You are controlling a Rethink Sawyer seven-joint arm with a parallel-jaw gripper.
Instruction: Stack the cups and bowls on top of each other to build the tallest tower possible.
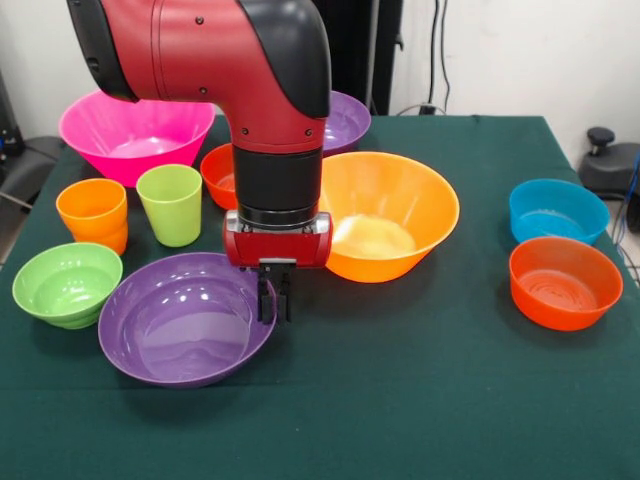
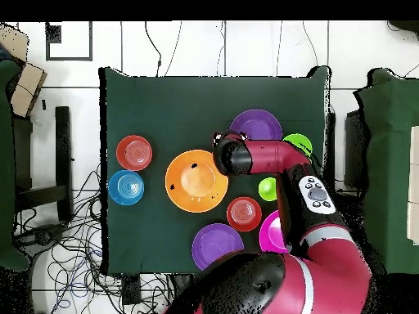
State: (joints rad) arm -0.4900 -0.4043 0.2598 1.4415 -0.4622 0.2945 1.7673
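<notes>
My gripper point(image 1: 274, 300) hangs low over the right rim of the near purple bowl point(image 1: 180, 320), its fingers close together astride that rim. The bowl rests on the table. In the overhead view the arm covers the gripper beside this purple bowl point(image 2: 255, 125). To the bowl's right sits the large yellow-orange bowl point(image 1: 390, 215) point(image 2: 196, 181). The orange cup point(image 1: 93, 213) and the lime green cup point(image 1: 170, 203) stand upright behind the small green bowl point(image 1: 67, 283). The pink bowl point(image 1: 135, 135) is at the back left. Nothing is stacked.
A red-orange bowl point(image 1: 217, 172) and a second purple bowl point(image 1: 345, 120) show partly behind the arm. A blue bowl point(image 1: 557, 210) and another red-orange bowl point(image 1: 565, 282) sit apart at the right. The table point(image 1: 420, 400) is covered in dark green cloth.
</notes>
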